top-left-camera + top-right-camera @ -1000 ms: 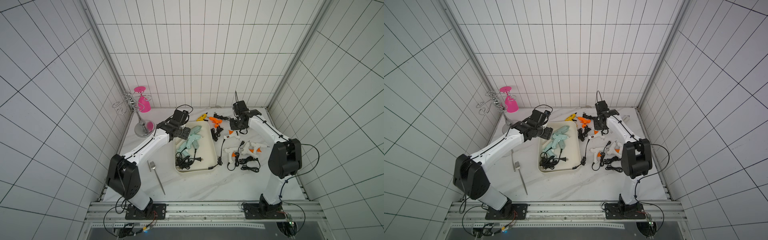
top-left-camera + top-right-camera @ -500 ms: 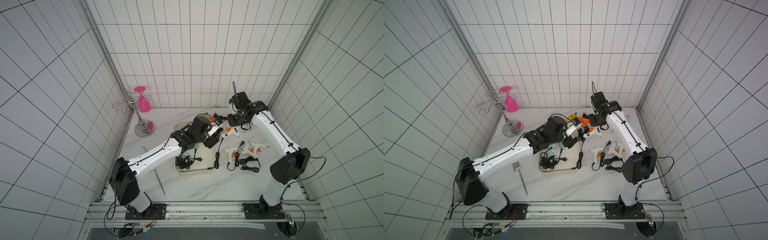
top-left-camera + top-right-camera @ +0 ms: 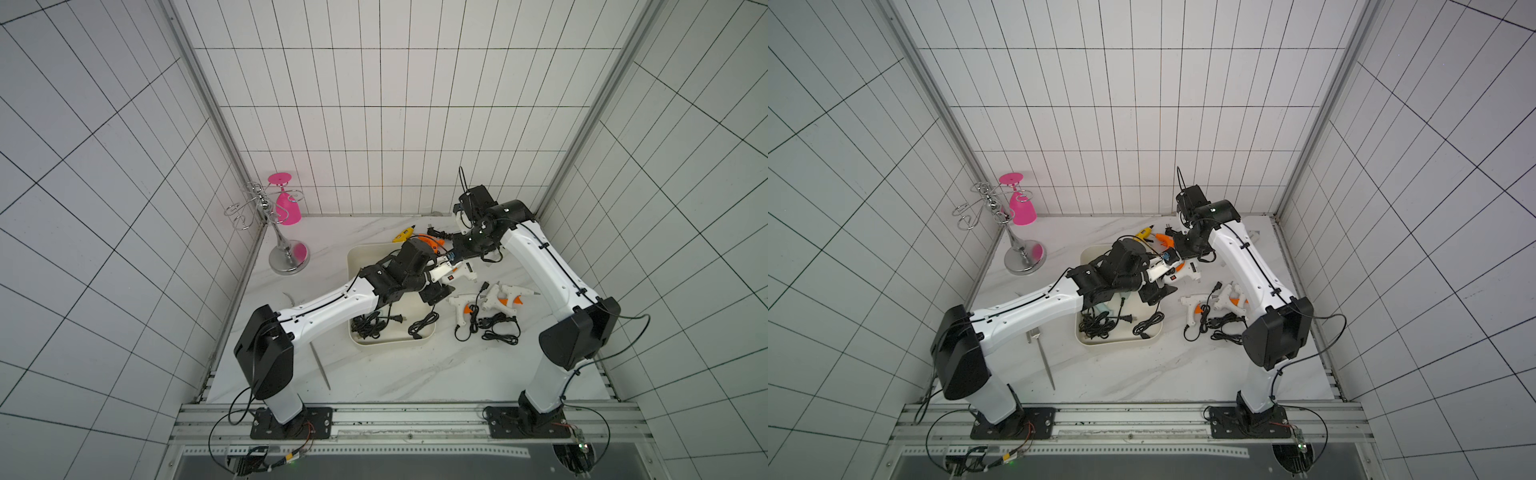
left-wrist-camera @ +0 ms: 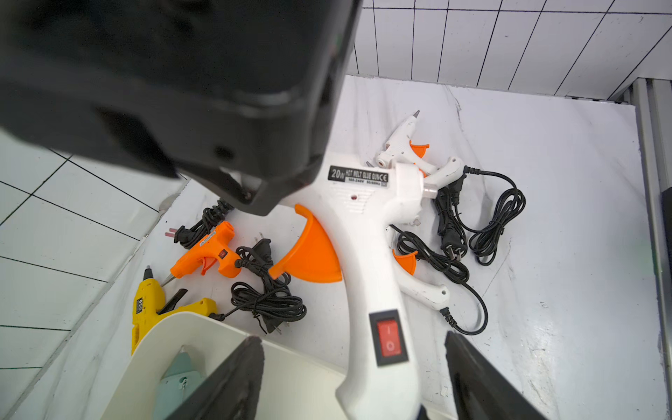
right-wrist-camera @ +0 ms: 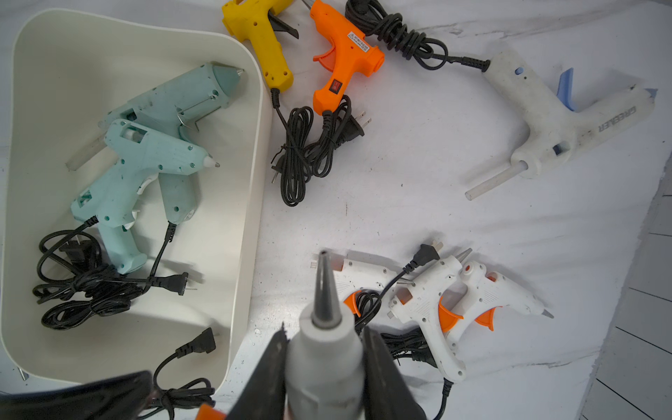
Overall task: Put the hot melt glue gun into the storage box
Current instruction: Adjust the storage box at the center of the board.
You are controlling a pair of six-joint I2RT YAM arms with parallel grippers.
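Three guns (image 5: pixel 145 163) in storage box (image 5: pixel 251 203) (right fingers (image 5: pixel 382 371) clench white gun (image 4: pixel 363 225); left fingers (image 4: pixel 232 382) spread).

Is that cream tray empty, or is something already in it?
Not empty. Three teal glue guns lie inside the storage box, with black cords bundled on its floor.

The white glue gun's (image 4: pixel 363 225) handle end runs out of view.

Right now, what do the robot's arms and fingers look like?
The left arm and right arm have smooth white shells with chunky black joints and thin black cables running along them. Their fingers are flat, black and wedge-shaped.
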